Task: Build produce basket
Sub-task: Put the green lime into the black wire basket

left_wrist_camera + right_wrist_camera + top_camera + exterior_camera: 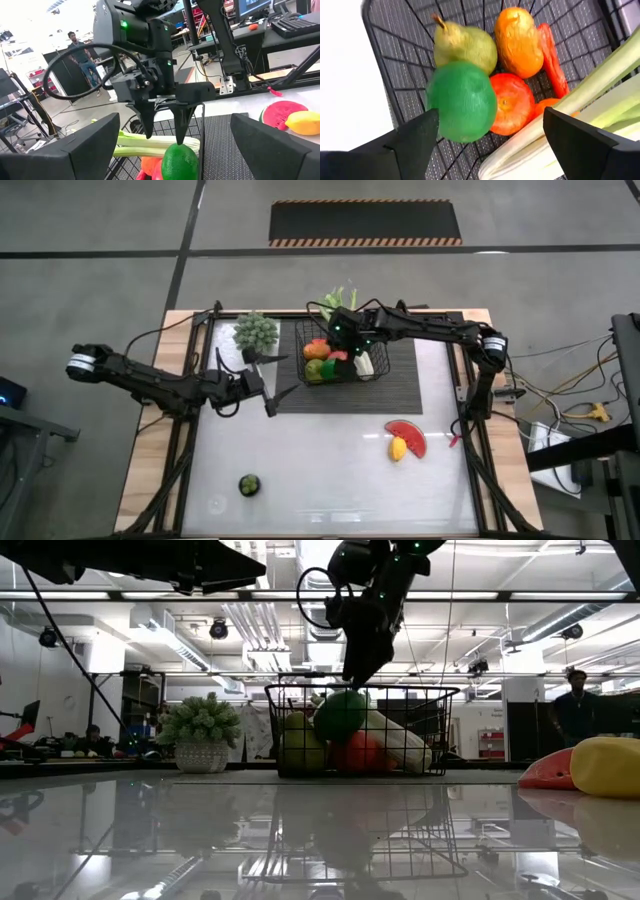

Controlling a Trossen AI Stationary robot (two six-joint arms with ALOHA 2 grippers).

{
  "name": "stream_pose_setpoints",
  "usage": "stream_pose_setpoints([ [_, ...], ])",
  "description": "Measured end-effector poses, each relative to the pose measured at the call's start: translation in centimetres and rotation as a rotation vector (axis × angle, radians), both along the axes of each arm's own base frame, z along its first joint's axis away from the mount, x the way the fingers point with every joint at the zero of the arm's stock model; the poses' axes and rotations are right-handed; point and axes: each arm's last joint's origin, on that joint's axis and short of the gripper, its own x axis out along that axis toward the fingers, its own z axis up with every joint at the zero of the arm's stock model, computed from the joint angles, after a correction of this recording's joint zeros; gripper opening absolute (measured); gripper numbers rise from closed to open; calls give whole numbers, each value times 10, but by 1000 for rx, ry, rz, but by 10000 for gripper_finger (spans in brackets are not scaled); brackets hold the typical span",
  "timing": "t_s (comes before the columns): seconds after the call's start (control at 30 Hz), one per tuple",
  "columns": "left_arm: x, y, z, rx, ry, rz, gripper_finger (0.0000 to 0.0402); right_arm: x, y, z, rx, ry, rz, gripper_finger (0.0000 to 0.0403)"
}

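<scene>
The black wire basket (340,363) stands on a dark ribbed mat (400,385) at the table's far middle. It holds a pear (465,42), an orange (518,40), a red fruit (512,102), a carrot (552,60) and celery (600,95). A green round fruit (462,100) rests on top of the pile. My right gripper (165,135) is open and slants down just above the green fruit, which lies below the gap between its fingers. My left gripper (282,380) waits open, level, left of the basket.
A watermelon slice (410,435) and a lemon (398,448) lie at the table's near right. A small green plant in a dark round pot (249,485) sits near the front left. A potted plant (256,332) stands left of the basket. People show in the room behind.
</scene>
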Motion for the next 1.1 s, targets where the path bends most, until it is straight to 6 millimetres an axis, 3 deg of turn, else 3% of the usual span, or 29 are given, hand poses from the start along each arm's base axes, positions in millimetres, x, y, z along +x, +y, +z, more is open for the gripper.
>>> stream_pose_setpoints([
  [0.17, 0, 0, 0, 0, 0, 0, 361, 4, -1, 8, -22, -50, 9, 323],
  [0.27, 0, 0, 0, 0, 0, -1, 361, 4, -1, 2, -18, -37, 10, 305],
  [0.5, 0, 0, 0, 0, 1, -1, 361, 8, -2, -16, -3, 13, 19, 212],
  [0.73, 0, 0, 0, 0, 1, -1, 361, 10, -2, -22, -4, 28, 25, 125],
  [1.1, 0, 0, 0, 0, 1, -1, 361, 13, -3, -28, -9, 29, 34, 45],
])
